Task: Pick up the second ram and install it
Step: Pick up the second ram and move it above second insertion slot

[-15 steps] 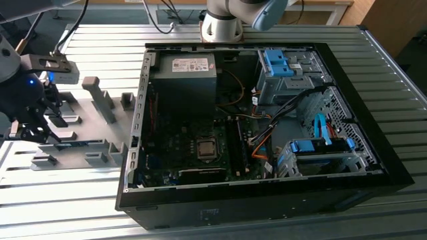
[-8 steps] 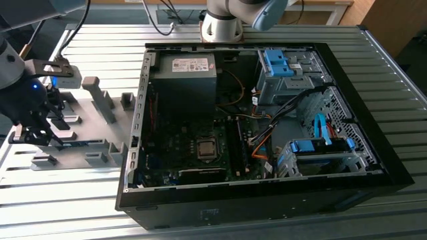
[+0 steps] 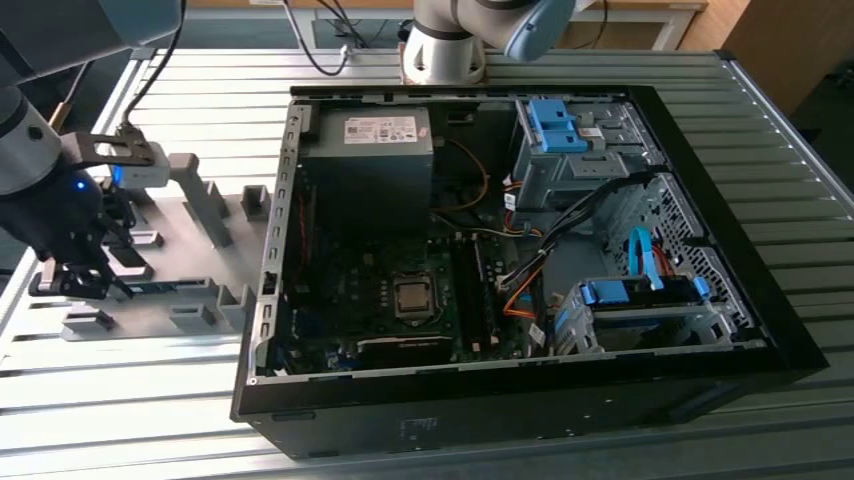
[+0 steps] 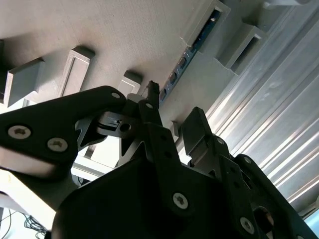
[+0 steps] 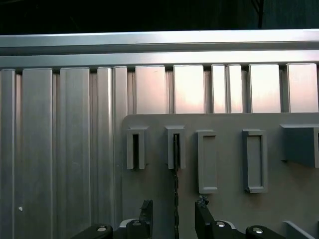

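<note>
First wrist view: jaws open, straddling the ram (image 5: 175, 199), not touching. Ram stands on edge in a slot of the grey holder (image 5: 224, 209). Exterior view: holder on surface (image 3: 134, 400) beside the open computer case (image 3: 534, 415).

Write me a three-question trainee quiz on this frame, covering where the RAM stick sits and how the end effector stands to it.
1. Fill in: in the exterior view, the grey holder lies on the computer case's ____ side.
2. True or false: the end effector is shut on the second ram.
3. The second ram is: A) lying flat on the grey holder; B) standing on edge in a slot of the grey holder; C) seated inside the computer case.

Key: 1 left; 2 false, it is open with one finger on either side of the stick; 3 B.
</note>
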Controlling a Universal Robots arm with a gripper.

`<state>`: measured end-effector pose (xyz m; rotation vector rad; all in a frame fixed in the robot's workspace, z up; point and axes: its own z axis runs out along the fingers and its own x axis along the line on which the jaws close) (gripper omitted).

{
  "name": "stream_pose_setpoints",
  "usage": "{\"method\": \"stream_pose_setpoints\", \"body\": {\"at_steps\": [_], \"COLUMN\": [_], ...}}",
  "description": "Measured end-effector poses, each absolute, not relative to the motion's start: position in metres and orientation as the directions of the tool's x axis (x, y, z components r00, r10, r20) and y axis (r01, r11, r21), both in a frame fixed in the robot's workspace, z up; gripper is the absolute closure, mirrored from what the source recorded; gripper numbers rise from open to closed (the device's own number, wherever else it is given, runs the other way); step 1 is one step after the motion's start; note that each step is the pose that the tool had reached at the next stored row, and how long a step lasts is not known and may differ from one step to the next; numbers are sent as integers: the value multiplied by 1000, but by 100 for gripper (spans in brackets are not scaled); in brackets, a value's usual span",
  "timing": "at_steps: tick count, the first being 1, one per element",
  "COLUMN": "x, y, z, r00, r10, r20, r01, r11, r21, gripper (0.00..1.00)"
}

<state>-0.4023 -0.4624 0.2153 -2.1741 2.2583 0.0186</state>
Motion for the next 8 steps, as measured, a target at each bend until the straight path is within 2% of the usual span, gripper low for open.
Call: {"method": "stream_pose_setpoints", "body": {"at_steps": [8], "x": [-402], "y": [-462], "z": [213], "r00": [-38], "r10": [-999], "r20": [-11], "r01": [-999], "r11": [38], "r21": [4], "gripper": [54]}}
